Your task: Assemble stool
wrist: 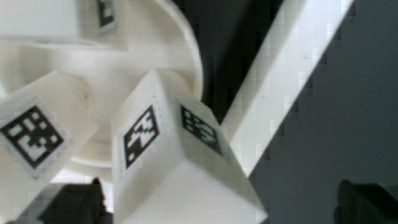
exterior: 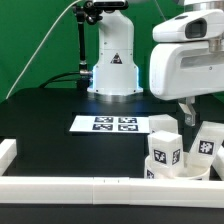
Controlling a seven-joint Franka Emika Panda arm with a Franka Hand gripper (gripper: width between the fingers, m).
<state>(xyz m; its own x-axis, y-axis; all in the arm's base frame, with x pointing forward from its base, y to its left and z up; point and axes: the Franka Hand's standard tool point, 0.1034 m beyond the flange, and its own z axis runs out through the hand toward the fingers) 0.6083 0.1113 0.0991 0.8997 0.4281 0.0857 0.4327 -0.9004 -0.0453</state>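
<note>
I hold the tool (exterior: 186, 112) over the stool (exterior: 178, 152) legs near the worktop (exterior: 45, 125) corner; jaws apart, unloaded. I should centre squarely on one leg (wrist: 164, 150) before closing.

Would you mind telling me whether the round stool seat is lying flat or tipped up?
It is lying flat. The wrist view shows the seat only partly, behind tagged legs; in the exterior view the legs hide part of it.
</note>
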